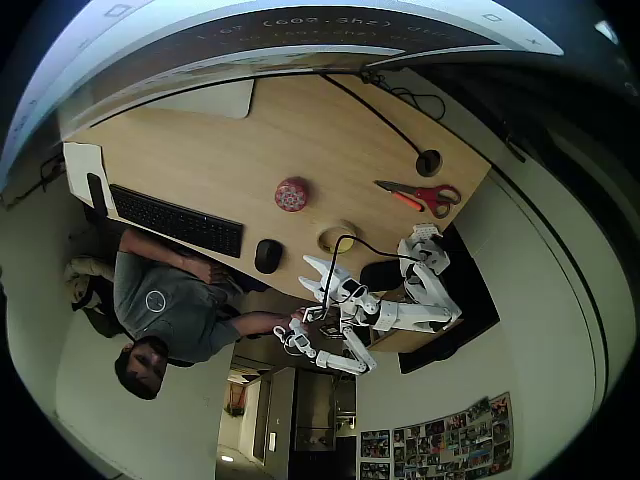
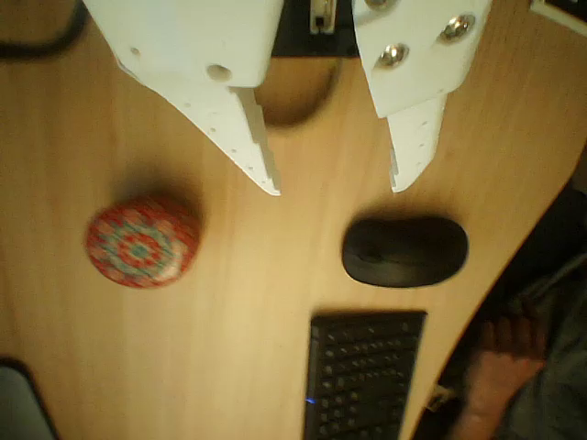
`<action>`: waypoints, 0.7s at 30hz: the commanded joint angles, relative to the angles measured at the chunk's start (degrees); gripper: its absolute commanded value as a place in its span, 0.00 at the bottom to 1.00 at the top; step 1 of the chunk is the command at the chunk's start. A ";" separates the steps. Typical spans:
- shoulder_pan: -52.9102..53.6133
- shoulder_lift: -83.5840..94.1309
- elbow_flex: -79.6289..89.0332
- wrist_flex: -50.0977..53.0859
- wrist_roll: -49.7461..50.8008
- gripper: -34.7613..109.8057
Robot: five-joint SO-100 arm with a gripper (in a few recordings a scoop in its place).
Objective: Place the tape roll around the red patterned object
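Wrist view: red patterned object [image 2: 142, 242] left of open pincer [image 2: 335, 188].

Matt wood table [image 2: 275, 302]; glossy red patterned object [image 2: 142, 243]; plastic end effector [image 2: 335, 188].

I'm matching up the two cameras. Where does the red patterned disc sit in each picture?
Overhead view: red disc at mid-desk, above and right of the mouse.
Wrist view: red disc at left of centre, left of the mouse.
Shared landmark: the black mouse, beside the keyboard.
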 commanded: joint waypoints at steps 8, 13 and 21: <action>-1.58 -5.19 -1.58 2.55 2.55 0.46; -0.35 4.22 3.43 7.03 4.13 0.46; 6.42 15.12 7.21 14.41 1.05 0.44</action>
